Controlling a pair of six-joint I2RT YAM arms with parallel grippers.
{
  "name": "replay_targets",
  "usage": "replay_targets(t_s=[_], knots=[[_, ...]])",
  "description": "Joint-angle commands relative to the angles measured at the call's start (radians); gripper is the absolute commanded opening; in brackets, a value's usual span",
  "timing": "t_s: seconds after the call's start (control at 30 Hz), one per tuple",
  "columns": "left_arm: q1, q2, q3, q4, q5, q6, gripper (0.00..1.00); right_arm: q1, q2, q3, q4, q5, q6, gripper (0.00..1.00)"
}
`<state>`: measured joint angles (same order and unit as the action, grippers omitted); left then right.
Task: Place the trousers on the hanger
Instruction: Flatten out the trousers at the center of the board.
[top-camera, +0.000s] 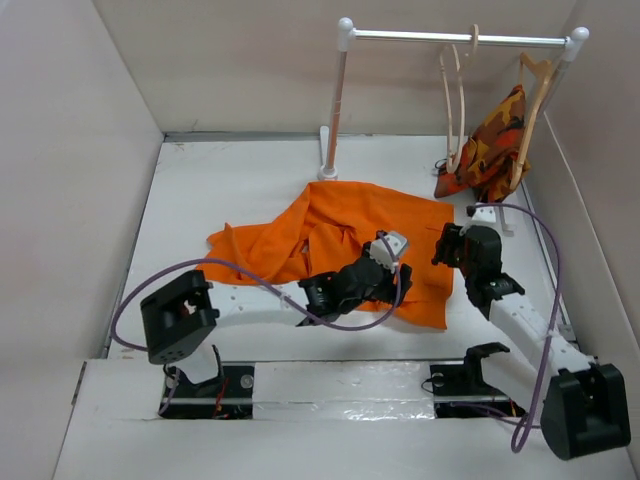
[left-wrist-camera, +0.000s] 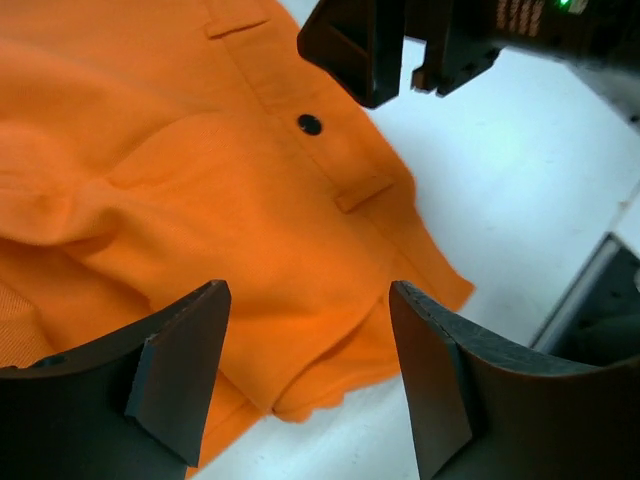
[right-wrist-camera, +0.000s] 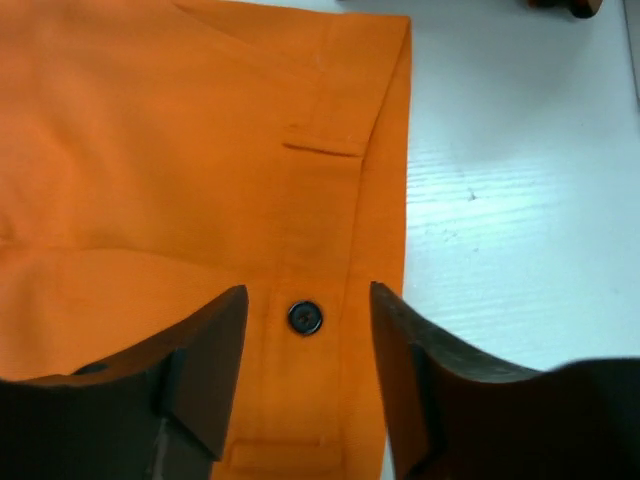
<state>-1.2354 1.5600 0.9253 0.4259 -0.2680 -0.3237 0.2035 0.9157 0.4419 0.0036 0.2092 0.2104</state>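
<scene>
The orange trousers (top-camera: 330, 235) lie spread flat on the white table, waist toward the right. The empty pale wooden hanger (top-camera: 458, 100) hangs on the rail at the back right. My left gripper (top-camera: 392, 264) is open and empty just above the near waist corner of the trousers (left-wrist-camera: 200, 180); its fingers (left-wrist-camera: 180, 370) straddle the cloth edge. My right gripper (top-camera: 443, 248) is open and empty above the waistband (right-wrist-camera: 200, 150), with the dark button (right-wrist-camera: 305, 318) between its fingers (right-wrist-camera: 200, 370). The button also shows in the left wrist view (left-wrist-camera: 310, 124), with the right gripper (left-wrist-camera: 400, 60) just beyond it.
A white rail (top-camera: 450, 38) on posts stands at the back. A second wooden hanger (top-camera: 535, 100) on it bears a camouflage garment (top-camera: 492, 145) that reaches the table. White walls enclose the table on the left, back and right.
</scene>
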Motion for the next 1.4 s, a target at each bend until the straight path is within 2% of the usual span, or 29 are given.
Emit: replay_targets(t_s=[0.0, 0.03, 0.13, 0.2, 0.23, 0.33, 0.47, 0.63, 0.7, 0.9, 1.07, 1.1, 1.37], knots=[[0.011, 0.084, 0.082, -0.084, -0.068, 0.063, 0.63, -0.079, 0.102, 0.012, 0.182, -0.085, 0.015, 0.68], [0.011, 0.103, 0.098, -0.105, -0.065, 0.066, 0.65, -0.091, 0.142, 0.039, 0.200, -0.118, 0.024, 0.77], [0.011, 0.164, 0.144, -0.133, -0.056, 0.072, 0.68, -0.101, 0.305, 0.086, 0.220, -0.125, 0.029, 0.81], [0.011, 0.196, 0.155, -0.137, -0.063, 0.084, 0.70, -0.101, 0.409, 0.126, 0.223, -0.129, 0.040, 0.82], [0.011, 0.204, 0.156, -0.141, -0.066, 0.086, 0.70, -0.113, 0.434, 0.132, 0.233, -0.133, 0.046, 0.78], [0.011, 0.230, 0.159, -0.151, -0.057, 0.078, 0.73, -0.124, 0.450, 0.156, 0.210, -0.143, 0.056, 0.82], [0.011, 0.248, 0.149, -0.159, -0.053, 0.078, 0.73, -0.147, 0.480, 0.178, 0.179, -0.182, 0.076, 0.81], [0.011, 0.259, 0.115, -0.144, -0.011, 0.072, 0.63, -0.205, 0.494, 0.193, 0.130, -0.270, 0.070, 0.72], [0.020, 0.265, 0.103, -0.141, -0.025, 0.061, 0.54, -0.243, 0.506, 0.204, 0.110, -0.289, 0.063, 0.71], [0.056, 0.206, 0.023, -0.075, 0.021, 0.032, 0.48, -0.303, 0.453, 0.211, 0.044, -0.255, 0.024, 0.74], [0.071, 0.158, 0.004, -0.064, 0.035, 0.043, 0.49, -0.303, 0.540, 0.259, 0.001, -0.366, -0.003, 0.73], [0.071, 0.129, -0.012, -0.058, 0.032, 0.041, 0.49, -0.303, 0.554, 0.255, 0.007, -0.385, -0.002, 0.69], [0.071, -0.035, -0.081, -0.036, 0.026, 0.045, 0.53, -0.303, 0.650, 0.308, -0.001, -0.577, 0.040, 0.70]])
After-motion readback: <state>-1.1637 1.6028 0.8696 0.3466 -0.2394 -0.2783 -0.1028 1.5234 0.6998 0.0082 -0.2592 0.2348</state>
